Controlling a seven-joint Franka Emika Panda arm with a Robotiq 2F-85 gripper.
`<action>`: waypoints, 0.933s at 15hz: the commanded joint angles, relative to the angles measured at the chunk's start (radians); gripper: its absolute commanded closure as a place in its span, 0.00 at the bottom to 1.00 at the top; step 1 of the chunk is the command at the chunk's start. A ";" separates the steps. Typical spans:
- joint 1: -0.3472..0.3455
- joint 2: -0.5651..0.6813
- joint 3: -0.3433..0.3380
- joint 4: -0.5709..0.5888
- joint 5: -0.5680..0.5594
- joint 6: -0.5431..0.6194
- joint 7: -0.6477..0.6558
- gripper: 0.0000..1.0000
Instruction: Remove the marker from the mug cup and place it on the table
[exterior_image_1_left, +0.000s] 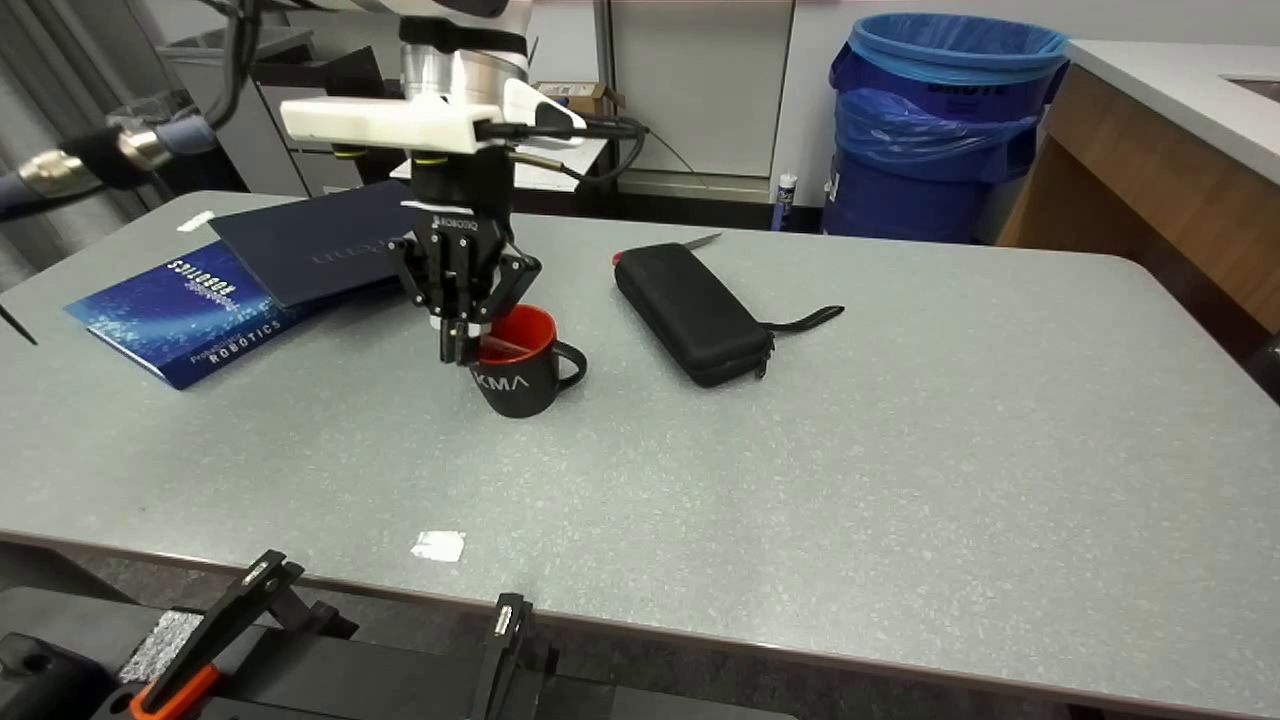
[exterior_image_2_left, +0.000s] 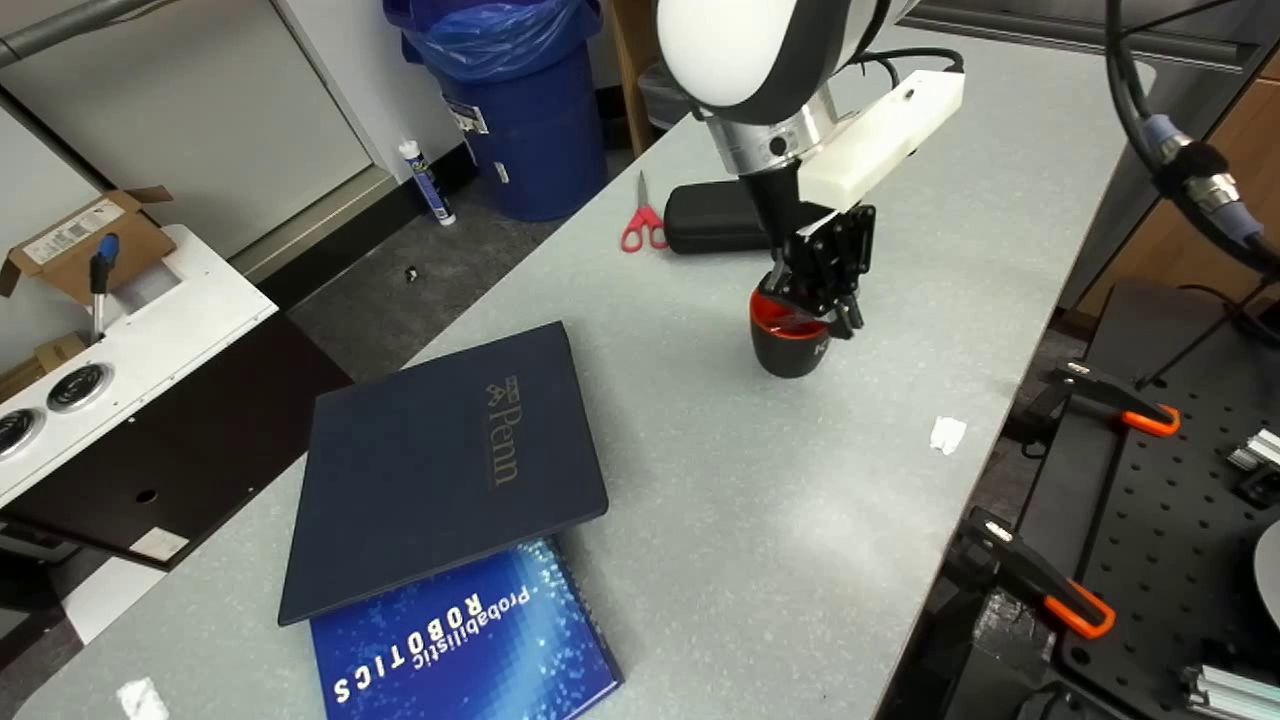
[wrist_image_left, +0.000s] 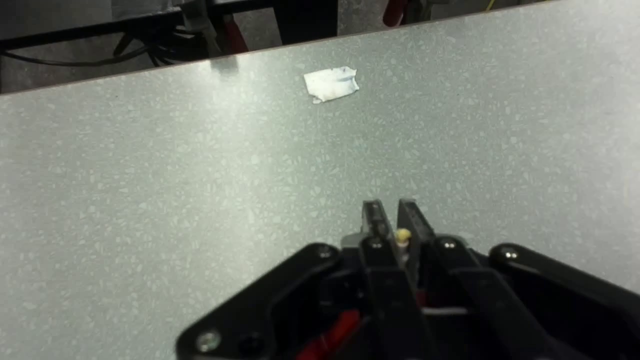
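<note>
My end effector (wrist_image_left: 394, 216) is clamped on the marker (wrist_image_left: 402, 236), whose yellowish end shows within my grip. In an exterior view the marker's pale shaft slants into the red inside of the mug cup (exterior_image_1_left: 522, 393), which stands upright on the worktop (exterior_image_1_left: 900, 470). To its right lies a black case (exterior_image_1_left: 695, 315), scissors (exterior_image_2_left: 644, 214) just beside it; on the far left, a blue book (exterior_image_1_left: 195, 312) lies partly under a dark folder (exterior_image_1_left: 310, 238).

Matt mug (exterior_image_1_left: 530, 390) on a smooth, low-sheen tabletop (exterior_image_1_left: 850, 480) — above the mug, a shiny metal arm collar (exterior_image_1_left: 465, 75); near the mug, a matt case (exterior_image_1_left: 693, 313); far from the mug, a crinkled plastic bin liner (exterior_image_1_left: 930, 125).
</note>
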 joint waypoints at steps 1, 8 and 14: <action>0.047 -0.201 0.017 -0.147 -0.073 0.041 0.028 0.97; 0.125 -0.325 0.131 -0.255 -0.256 0.149 0.134 0.97; 0.099 -0.090 0.102 -0.132 -0.252 0.335 0.109 0.97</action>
